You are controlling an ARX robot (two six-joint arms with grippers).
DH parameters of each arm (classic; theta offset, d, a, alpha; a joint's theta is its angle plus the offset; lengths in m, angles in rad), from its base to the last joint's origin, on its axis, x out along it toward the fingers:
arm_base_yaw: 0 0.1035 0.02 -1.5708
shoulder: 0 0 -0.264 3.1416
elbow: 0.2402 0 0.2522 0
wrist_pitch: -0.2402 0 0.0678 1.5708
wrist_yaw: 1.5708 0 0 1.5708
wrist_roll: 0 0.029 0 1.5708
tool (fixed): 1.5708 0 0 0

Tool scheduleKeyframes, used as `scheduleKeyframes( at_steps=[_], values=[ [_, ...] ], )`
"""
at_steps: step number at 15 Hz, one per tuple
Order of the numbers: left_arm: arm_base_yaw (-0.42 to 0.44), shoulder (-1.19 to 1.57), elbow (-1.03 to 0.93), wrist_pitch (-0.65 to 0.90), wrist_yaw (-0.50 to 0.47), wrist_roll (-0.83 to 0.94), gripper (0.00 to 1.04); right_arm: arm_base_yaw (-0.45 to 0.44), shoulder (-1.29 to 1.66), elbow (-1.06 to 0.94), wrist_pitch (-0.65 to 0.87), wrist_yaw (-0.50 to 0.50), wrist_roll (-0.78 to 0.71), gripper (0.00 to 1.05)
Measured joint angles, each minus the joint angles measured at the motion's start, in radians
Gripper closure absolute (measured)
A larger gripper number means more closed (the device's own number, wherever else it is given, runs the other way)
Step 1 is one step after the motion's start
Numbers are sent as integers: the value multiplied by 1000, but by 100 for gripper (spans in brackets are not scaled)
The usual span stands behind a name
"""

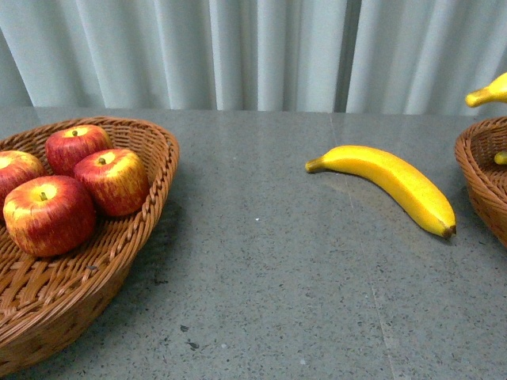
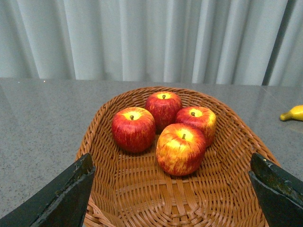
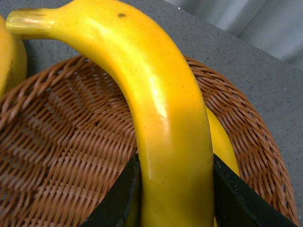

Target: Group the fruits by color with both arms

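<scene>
Several red apples with yellow tops (image 1: 112,180) lie in a wicker basket (image 1: 162,154) on the left. My left gripper (image 2: 170,198) is open and empty above that basket's near end, with the apples (image 2: 181,147) ahead of its fingers (image 2: 61,198). One banana (image 1: 388,178) lies on the grey table right of centre. My right gripper (image 3: 173,198) is shut on a second banana (image 3: 165,118) and holds it over the right wicker basket (image 3: 61,156). The held banana's tip (image 1: 487,93) shows at the front view's right edge. Neither arm shows in the front view.
The right basket (image 1: 483,174) holds another banana under the held banana; the one at the edge of the right wrist view (image 3: 9,61) lies outside the basket, on the table. The loose banana's tip shows in the left wrist view (image 2: 293,113). A pale curtain (image 1: 253,47) hangs behind the table.
</scene>
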Motion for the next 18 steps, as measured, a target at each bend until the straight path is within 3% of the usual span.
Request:
scheduleKeyframes(
  at_steps=[8, 9, 14, 16, 18],
  values=[
    [0, 0, 0, 0, 0, 0, 7, -177, -35, -49, -5, 16, -198, 71],
    [0, 0, 0, 0, 0, 0, 7, -190, -47, -49, -15, -1, -200, 66],
    [0, 0, 0, 0, 0, 0, 7, -153, -208, -55, -81, -97, -167, 6],
    [0, 0, 0, 0, 0, 0, 7, -83, -287, -50, -133, -125, -127, 7],
    [0, 0, 0, 0, 0, 0, 7, 47, -346, -26, -177, -130, -53, 7]
  ],
)
